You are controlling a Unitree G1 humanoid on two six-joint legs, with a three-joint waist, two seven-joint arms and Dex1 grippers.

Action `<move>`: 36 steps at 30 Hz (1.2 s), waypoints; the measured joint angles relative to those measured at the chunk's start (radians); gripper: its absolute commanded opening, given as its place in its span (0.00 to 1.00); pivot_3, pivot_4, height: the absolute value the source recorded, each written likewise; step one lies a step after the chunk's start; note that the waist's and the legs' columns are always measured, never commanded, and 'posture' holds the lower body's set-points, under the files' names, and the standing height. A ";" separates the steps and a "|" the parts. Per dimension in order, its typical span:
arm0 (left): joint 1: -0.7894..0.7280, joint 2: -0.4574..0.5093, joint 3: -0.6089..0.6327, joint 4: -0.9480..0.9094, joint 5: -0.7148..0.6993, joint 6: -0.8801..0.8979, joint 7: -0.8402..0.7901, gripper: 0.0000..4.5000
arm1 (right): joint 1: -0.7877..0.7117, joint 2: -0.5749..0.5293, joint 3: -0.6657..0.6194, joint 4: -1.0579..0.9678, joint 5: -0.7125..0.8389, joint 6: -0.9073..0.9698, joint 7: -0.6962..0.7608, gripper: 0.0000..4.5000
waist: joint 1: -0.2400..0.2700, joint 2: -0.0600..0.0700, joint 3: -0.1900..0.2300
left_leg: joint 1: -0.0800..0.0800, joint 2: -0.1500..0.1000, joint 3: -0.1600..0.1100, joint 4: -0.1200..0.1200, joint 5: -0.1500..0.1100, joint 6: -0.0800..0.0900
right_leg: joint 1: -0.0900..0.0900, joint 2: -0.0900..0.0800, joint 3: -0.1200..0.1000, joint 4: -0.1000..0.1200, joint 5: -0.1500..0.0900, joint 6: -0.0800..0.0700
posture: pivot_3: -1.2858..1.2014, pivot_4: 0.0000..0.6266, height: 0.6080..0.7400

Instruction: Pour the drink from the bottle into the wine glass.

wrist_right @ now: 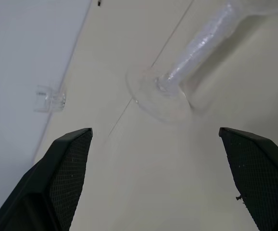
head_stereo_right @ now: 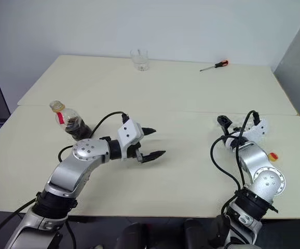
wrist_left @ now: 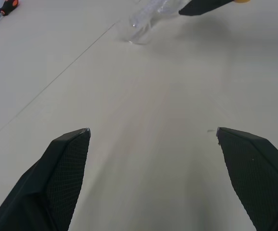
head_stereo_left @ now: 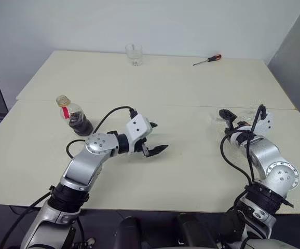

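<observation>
I am holding both grippers spread and empty, left gripper point(head_stereo_left: 155, 138) nearer the upright bottle point(head_stereo_left: 75, 117) behind it.

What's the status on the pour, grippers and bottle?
Left gripper and right gripper open, both empty. Bottle upright, uncapped, left of left arm. Wine glass ahead of right gripper, ungrasped. Nothing in the way.

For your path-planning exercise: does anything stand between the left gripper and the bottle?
Nothing visible does. The bottle stands on bare table beside the left arm; the open left gripper points away from it.
</observation>
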 measured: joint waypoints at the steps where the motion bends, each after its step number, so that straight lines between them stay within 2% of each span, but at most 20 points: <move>1: 0.000 0.000 0.000 0.001 0.002 -0.001 -0.001 0.99 | -0.009 -0.002 -0.001 0.017 0.009 -0.019 -0.013 1.00 | -0.001 0.000 0.000 | 0.000 0.000 0.000 0.000 0.000 0.000 | 0.000 0.000 0.000 0.000 0.000 0.000 | 0.52 0.24 1.00; 4: 0.000 0.003 0.000 0.002 0.008 -0.001 -0.006 0.99 | -0.049 -0.035 -0.001 0.085 0.026 -0.093 -0.035 1.00 | -0.002 0.000 0.000 | 0.000 0.000 0.000 0.000 0.000 0.000 | 0.000 0.000 0.000 0.000 0.000 0.000 | 0.52 0.24 1.00; 9: 0.001 0.000 0.000 0.002 0.012 -0.001 -0.005 0.99 | -0.103 -0.092 0.013 0.226 0.015 -0.210 0.008 1.00 | -0.004 0.001 0.000 | 0.000 0.000 0.000 0.000 0.000 0.000 | 0.000 0.000 0.001 0.000 0.000 0.000 | 0.52 0.24 1.00; 17: 0.000 -0.008 0.007 0.002 0.012 0.001 0.005 0.99 | -0.110 -0.128 0.030 0.377 0.015 -0.273 0.048 1.00 | -0.004 0.002 0.001 | 0.000 0.000 0.000 -0.001 0.000 0.000 | 0.000 0.000 0.002 0.000 0.000 0.000 | 0.52 0.24 1.00; 31: 0.002 -0.006 0.010 -0.014 0.012 0.016 0.014 0.99 | -0.243 -0.196 0.057 0.667 -0.134 -0.462 0.212 1.00 | -0.005 0.002 0.001 | 0.000 0.000 0.001 0.000 0.000 0.000 | 0.001 0.000 0.002 0.000 0.000 0.000 | 0.52 0.24 1.00; 34: 0.009 -0.003 0.011 -0.032 0.012 0.025 0.024 1.00 | -0.256 -0.197 0.057 0.698 -0.156 -0.503 0.224 0.87 | -0.005 0.002 0.001 | 0.000 0.000 0.001 0.000 0.000 0.000 | 0.001 0.000 0.002 0.000 0.000 0.000 | 0.52 0.24 1.00; 36: 0.016 -0.002 0.011 -0.040 0.012 0.031 0.026 1.00 | -0.257 -0.197 0.059 0.713 -0.175 -0.519 0.229 0.72 | -0.004 0.002 0.001 | 0.000 0.000 0.001 0.000 0.000 0.000 | 0.001 0.000 0.002 0.000 0.000 0.000 | 0.52 0.24 1.00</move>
